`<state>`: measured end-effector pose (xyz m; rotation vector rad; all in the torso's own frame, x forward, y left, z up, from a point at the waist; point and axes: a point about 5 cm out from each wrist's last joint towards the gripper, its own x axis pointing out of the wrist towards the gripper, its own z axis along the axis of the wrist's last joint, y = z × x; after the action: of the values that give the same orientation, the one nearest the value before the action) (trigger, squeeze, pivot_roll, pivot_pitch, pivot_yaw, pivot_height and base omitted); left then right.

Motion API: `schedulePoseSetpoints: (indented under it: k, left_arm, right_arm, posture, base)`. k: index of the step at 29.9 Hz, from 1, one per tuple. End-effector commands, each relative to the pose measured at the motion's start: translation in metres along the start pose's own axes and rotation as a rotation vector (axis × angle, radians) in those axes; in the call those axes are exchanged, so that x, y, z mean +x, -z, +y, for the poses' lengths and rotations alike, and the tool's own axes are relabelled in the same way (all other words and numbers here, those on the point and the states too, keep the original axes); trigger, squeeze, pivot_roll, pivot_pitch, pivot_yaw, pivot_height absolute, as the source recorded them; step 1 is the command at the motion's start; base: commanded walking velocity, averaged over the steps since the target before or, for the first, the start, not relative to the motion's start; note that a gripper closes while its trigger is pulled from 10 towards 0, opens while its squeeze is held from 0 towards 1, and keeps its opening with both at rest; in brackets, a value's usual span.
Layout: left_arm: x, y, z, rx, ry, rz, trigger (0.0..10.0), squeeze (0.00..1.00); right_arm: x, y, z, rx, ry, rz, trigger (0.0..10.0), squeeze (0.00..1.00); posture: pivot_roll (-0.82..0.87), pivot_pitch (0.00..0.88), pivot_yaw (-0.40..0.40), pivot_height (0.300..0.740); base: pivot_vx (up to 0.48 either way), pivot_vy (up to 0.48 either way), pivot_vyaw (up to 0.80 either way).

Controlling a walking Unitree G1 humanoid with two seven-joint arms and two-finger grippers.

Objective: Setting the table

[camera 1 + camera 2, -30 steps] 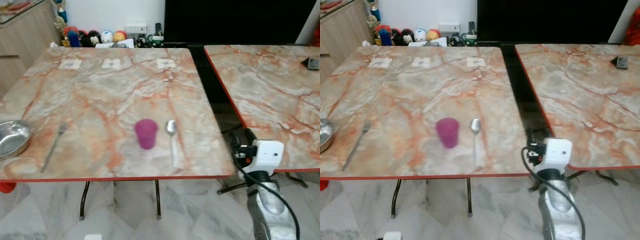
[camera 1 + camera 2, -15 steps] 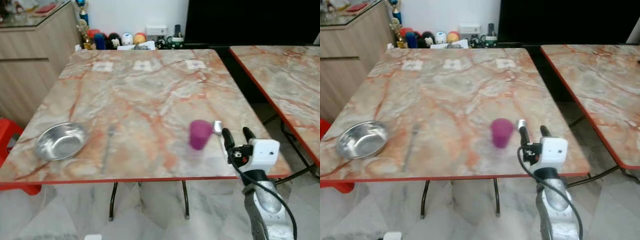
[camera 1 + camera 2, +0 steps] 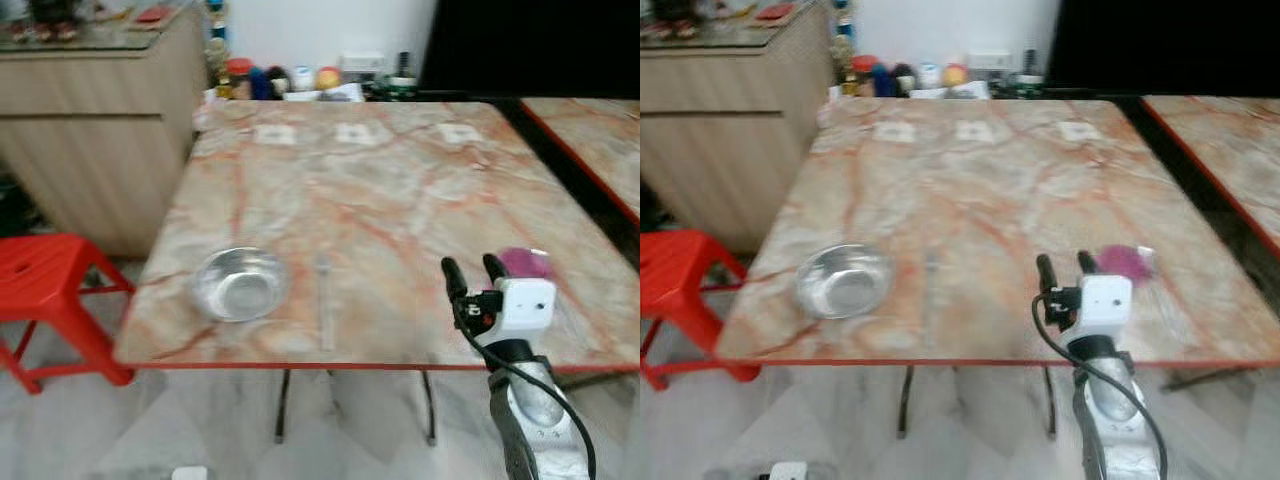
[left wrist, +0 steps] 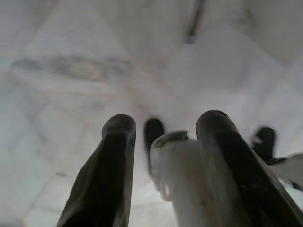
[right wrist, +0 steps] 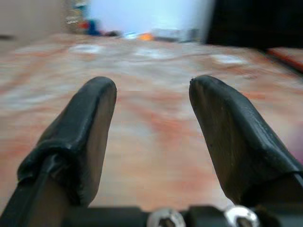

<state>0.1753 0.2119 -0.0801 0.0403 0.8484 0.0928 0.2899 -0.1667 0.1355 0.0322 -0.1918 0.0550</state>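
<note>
Fork (image 3: 324, 300) is lying flat on the marble table (image 3: 400, 190) near its near edge, just right of the steel bowl (image 3: 240, 282); long axis running near-to-far, too blurred to tell which end has the tines. Purple cup (image 3: 524, 262) is sitting far right, partly hidden behind the right gripper (image 3: 468, 270), which is hovering over the near edge with fingers spread and holding nothing. Spoon (image 3: 1168, 300) is showing faintly right of the cup. Left gripper (image 4: 163, 142) is hanging toward the floor, fingers apart, empty. Judgement: any pick is needing the camera settling, then approaching across the handle, not along it.
</note>
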Motion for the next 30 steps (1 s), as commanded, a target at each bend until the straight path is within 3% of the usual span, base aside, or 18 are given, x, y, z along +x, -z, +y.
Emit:
schedulePoseSetpoints:
  k: [1,10,15,26,30]
  left_arm:
    - [-0.004,0.014,0.003,-0.014,-0.016,0.046,10.0,0.00]
    - [-0.004,0.014,0.003,-0.016,-0.017,0.044,10.0,0.00]
    - [-0.004,0.013,0.003,-0.003,-0.020,0.037,10.0,0.00]
    - [-0.004,0.012,0.001,0.036,-0.007,0.039,10.0,0.00]
    - [-0.004,0.013,0.001,0.044,-0.008,0.039,10.0,0.00]
  right_arm:
    - [0.000,-0.002,0.006,0.007,-0.023,-0.007,10.0,0.00]
    - [0.002,-0.001,0.004,0.015,-0.013,-0.002,10.0,0.00]
    - [0.002,0.000,0.003,0.021,0.007,0.001,10.0,0.00]
    - [0.001,0.006,-0.017,0.067,0.140,0.047,10.0,0.00]
    - [0.001,0.010,-0.021,0.085,0.173,0.074,10.0,0.00]
  posture:
    - [-0.03,0.110,-0.038,0.740]
    - [-0.03,0.112,-0.038,0.740]
    - [-0.03,0.114,-0.038,0.740]
    - [-0.03,0.118,-0.039,0.740]
    - [-0.03,0.119,-0.039,0.740]
  base:
    - [0.000,0.480,0.00]
    - [0.000,0.456,0.00]
    - [0.000,0.000,0.00]
    - [0.000,0.000,0.00]
    - [0.000,-0.480,0.00]
